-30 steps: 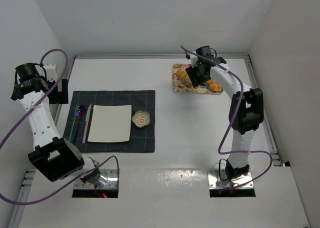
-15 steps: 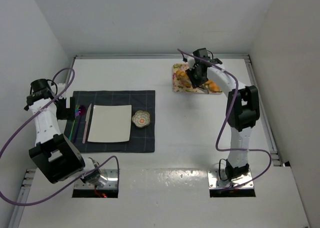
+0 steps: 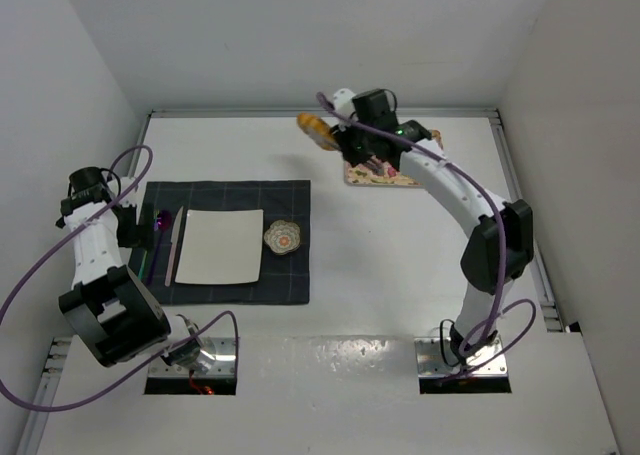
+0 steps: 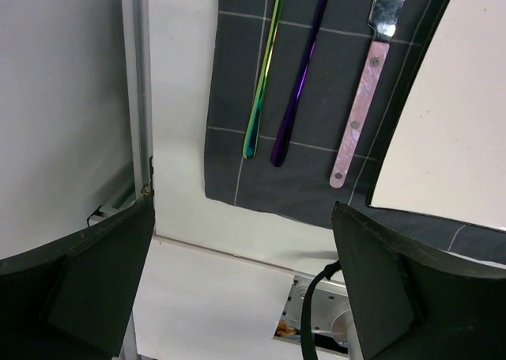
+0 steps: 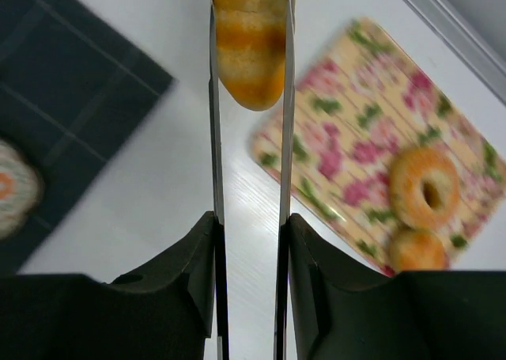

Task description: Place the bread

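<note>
Because its thin fingers clamp the twisted roll (image 5: 249, 51) by its sides, the right gripper (image 5: 250, 12) holds it clear of the table, with the bagel (image 5: 427, 187) and bun (image 5: 417, 249) on the floral tray (image 5: 348, 99) below, off to its side; the left gripper (image 4: 243, 210) hangs spread and empty

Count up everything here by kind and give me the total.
Bread: 3 (roll, bagel, bun)
Cutlery: 3 (green piece, purple piece, knife)
Dishes: 3 (plate, small dish, tray)
Mat: 1
Total: 10
</note>
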Robot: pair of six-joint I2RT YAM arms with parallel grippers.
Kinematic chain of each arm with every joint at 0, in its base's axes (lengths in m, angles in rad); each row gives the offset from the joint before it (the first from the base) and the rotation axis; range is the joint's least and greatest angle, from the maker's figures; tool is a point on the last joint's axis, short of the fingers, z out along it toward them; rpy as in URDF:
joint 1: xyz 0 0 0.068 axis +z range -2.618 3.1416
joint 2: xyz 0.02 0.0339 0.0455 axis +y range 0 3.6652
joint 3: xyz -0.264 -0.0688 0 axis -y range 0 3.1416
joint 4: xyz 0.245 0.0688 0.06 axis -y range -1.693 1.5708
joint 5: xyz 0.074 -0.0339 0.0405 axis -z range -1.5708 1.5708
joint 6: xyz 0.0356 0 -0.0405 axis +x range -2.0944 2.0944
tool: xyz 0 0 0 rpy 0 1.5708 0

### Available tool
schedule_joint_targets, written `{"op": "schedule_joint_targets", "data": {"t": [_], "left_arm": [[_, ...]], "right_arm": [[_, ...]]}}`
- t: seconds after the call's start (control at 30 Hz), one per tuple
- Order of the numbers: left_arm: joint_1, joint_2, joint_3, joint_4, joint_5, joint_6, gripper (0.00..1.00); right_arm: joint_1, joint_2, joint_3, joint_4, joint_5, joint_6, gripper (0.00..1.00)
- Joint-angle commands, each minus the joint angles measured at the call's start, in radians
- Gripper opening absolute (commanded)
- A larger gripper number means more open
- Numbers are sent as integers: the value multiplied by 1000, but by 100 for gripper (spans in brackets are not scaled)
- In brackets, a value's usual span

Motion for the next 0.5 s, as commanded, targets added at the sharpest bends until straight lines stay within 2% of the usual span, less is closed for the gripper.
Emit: {"op": "schedule_joint_targets", "data": {"t": [0.0, 0.13, 0.17, 0.2, 0.4, 0.47], "left_arm": [[9, -38, -20, 23, -5, -14, 100], [29, -49, -33, 23, -5, -14, 100], [40, -49, -43, 32, -15, -2, 100], [40, -59, -43, 32, -15, -2, 100], [80, -72, -77, 32, -5, 41, 100], [80, -72, -86, 32, 5, 41, 100]], "right_arm": [[155, -5, 19, 124, -50, 54, 22], [322, 112, 134, 172, -84, 29, 22], [356, 197, 166, 163, -90, 35, 22], [374, 247, 260, 135, -111, 38, 22], [500, 413, 315, 201, -114, -9, 23], [512, 466, 352, 194, -97, -23, 28]]}}
